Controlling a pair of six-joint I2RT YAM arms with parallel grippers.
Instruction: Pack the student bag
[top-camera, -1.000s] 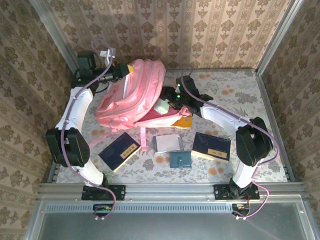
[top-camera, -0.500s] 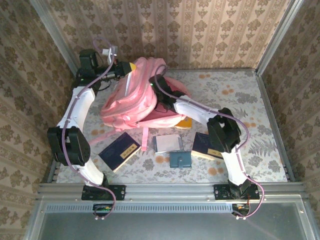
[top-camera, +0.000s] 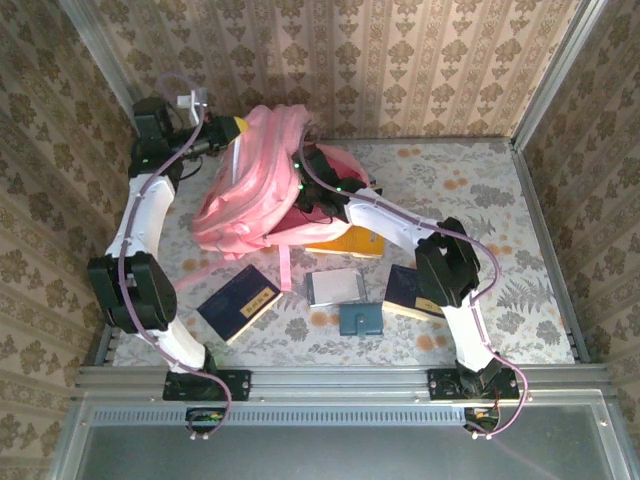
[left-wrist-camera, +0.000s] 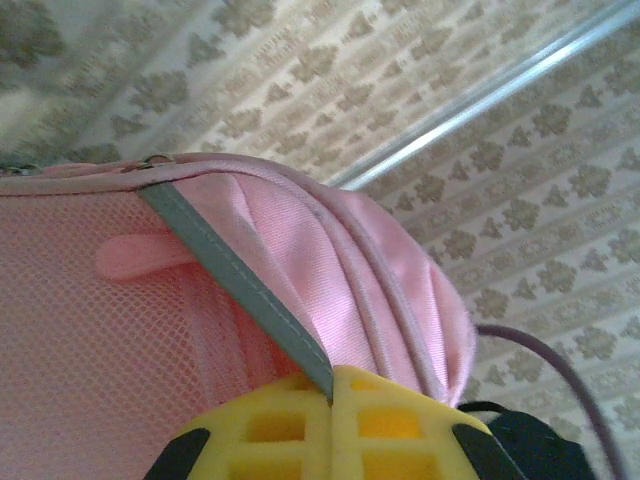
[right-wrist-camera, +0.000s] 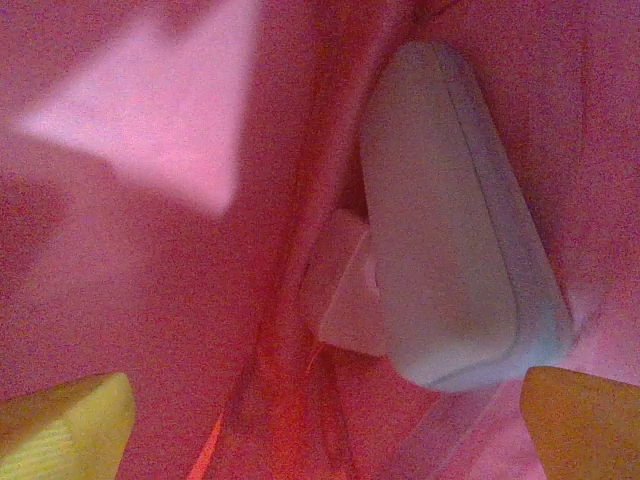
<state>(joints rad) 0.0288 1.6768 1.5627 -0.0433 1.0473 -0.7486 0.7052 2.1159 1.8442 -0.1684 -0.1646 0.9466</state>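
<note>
A floral-patterned table (top-camera: 500, 190) carries the large soft pink fabric student bag (top-camera: 255, 190) at its far left, slumped on its side with the mouth turned towards the right. The left hand (left-wrist-camera: 331, 400) is at the bag's far left corner, its yellow fingers pressed together on the grey-trimmed rim, holding that edge up. The right arm stretches from the near right across the table, and the right hand (right-wrist-camera: 320, 430) is inside the mouth, its fingers spread wide with nothing between them. Just beyond those fingertips, against the pink lining, lies a pale grey-blue soft pouch (right-wrist-camera: 455, 220), loose, its long axis pointing away from the hand and leaning towards the right finger. On the near side of the bag lie a flat orange book (top-camera: 352, 243) tucked partly under it, a navy book (top-camera: 238, 303) to the left, a second navy book (top-camera: 408, 290) partly behind the right arm, a silver-grey notebook (top-camera: 333, 287) and a small teal wallet (top-camera: 359, 319). These lie nearer than the mouth, so the right hand, the free one, would likely have to draw back out towards the near side to reach them.
</note>
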